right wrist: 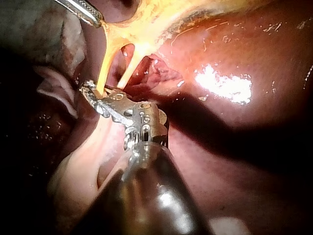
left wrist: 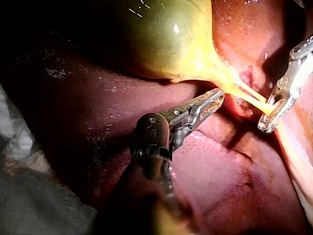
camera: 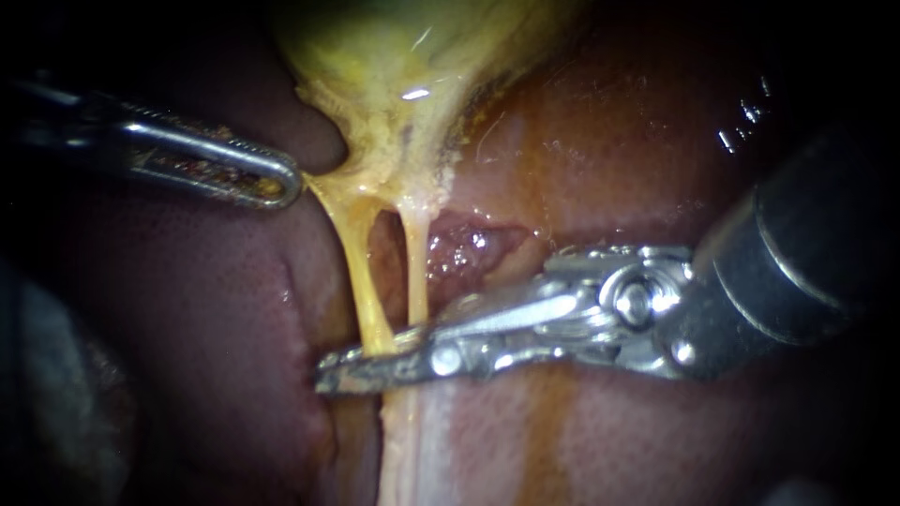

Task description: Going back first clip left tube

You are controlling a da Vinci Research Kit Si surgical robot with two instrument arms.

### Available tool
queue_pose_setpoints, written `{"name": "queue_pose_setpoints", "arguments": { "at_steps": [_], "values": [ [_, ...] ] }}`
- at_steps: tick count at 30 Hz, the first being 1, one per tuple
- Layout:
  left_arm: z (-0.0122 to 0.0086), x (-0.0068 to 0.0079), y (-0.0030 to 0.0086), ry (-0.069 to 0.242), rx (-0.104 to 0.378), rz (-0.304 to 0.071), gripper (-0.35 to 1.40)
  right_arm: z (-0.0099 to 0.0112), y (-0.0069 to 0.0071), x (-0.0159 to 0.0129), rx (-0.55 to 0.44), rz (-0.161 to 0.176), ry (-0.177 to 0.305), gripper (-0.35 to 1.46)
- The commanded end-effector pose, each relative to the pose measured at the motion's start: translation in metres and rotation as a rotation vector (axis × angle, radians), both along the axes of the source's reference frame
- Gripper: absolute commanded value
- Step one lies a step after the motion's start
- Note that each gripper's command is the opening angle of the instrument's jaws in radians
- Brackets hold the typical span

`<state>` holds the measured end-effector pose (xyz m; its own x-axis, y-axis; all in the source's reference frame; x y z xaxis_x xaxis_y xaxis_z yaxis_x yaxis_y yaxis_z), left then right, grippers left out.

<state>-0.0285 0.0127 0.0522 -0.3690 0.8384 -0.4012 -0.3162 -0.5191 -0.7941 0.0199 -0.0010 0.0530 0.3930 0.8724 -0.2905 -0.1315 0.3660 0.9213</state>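
- left instrument (camera: 281, 183): the shaft enters from the left of the endoscope view. Its jaws are closed on the yellow edge of the gallbladder (camera: 394, 84) at the narrow lower end, and the tissue there is drawn to a point at the tips.
- right instrument (camera: 361, 367): the shaft enters from the right, low across the liver (camera: 637, 141). Its long jaws stand a little apart, one on each side of the left tube, with the tips just past it.
- left tube (camera: 358, 272): thin, yellow and taut. It runs from the gallbladder's lower end down into the gap between the right instrument's jaws; in the left wrist view, yellow tissue fills that gap.
- right tube (camera: 415, 272): paler, just beside the left tube, with a narrow window between the two. Its lower end meets the right instrument's upper jaw, nearer the hinge than the left tube is.
- liver: dark red, wet and glistening.
- raw pink patch (camera: 469, 248): on the liver, just beside the right tube.
- pale band of tissue (camera: 408, 450): lies below the right instrument's jaws, in line with the tubes.
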Motion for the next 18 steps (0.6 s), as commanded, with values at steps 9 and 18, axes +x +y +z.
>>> {"name": "queue_pose_setpoints", "arguments": {
  "at_steps": [9,18],
  "values": [
    [0.0,0.0,0.0,0.0,0.0,0.0,-0.35,0.0019,-0.0001,0.0008,-0.029,0.031,0.091,0.34],
    [0.0,0.0,0.0,0.0,0.0,0.0,-0.35,0.0044,0.001,0.0009,-0.258,0.014,0.124,0.45]
  ]
}}
